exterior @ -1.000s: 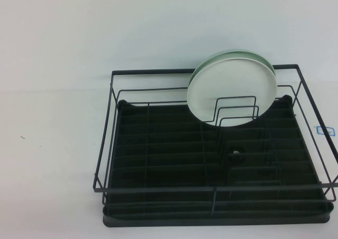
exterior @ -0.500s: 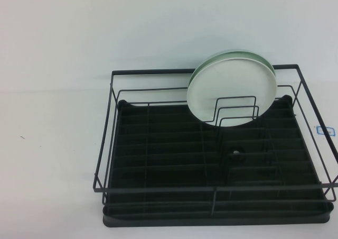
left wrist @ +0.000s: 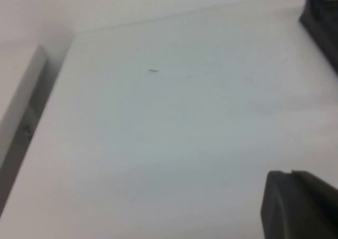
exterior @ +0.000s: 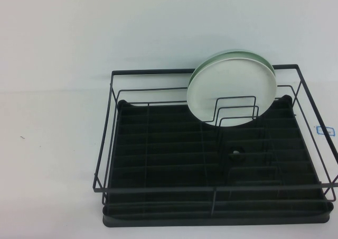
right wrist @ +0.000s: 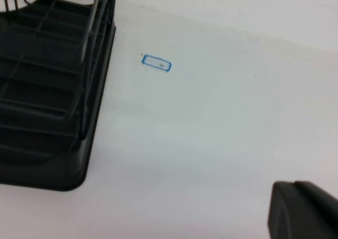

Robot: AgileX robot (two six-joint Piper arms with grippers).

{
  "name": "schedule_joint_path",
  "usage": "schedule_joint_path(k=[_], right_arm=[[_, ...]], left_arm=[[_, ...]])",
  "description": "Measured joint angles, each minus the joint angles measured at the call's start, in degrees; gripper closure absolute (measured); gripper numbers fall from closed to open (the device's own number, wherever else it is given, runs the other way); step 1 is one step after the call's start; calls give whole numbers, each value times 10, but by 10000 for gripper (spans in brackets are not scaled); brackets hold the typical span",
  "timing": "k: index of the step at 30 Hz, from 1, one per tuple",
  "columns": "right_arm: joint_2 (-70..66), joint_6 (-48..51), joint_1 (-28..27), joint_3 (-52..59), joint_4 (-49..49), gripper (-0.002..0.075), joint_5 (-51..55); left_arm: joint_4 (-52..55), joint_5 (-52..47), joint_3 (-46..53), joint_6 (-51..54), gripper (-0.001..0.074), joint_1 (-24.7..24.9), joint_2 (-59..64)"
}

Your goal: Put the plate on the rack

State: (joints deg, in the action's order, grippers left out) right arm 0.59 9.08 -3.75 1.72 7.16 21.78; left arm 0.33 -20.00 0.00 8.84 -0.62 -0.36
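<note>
The white plate point(exterior: 232, 93) stands on edge in the back right of the black wire rack point(exterior: 158, 149), leaning among the upright dividers. The pale green plate point(exterior: 248, 53) stands right behind it, with only its rim showing. Neither arm shows in the high view. My left gripper point(left wrist: 291, 174) hovers over bare table to the left of the rack point(left wrist: 323, 22), fingers together and empty. My right gripper point(right wrist: 293, 185) hovers over bare table to the right of the rack point(right wrist: 47, 117), fingers together and empty.
A small blue rectangle mark point(exterior: 324, 130) is on the white table right of the rack; it also shows in the right wrist view point(right wrist: 156, 63). A small dark speck point(left wrist: 153, 70) lies on the table at the left. The table's edge point(left wrist: 31, 91) shows in the left wrist view.
</note>
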Motion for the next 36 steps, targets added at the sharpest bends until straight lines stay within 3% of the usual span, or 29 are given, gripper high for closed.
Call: schedule_joint_path(k=[19, 36], right_arm=[[0, 0, 0, 0, 1, 708, 0], [0, -2, 0, 0, 1, 708, 0]], left_arm=[[-119, 11, 0, 6, 735, 0, 0], [-117, -2, 0, 52, 735, 0, 0]])
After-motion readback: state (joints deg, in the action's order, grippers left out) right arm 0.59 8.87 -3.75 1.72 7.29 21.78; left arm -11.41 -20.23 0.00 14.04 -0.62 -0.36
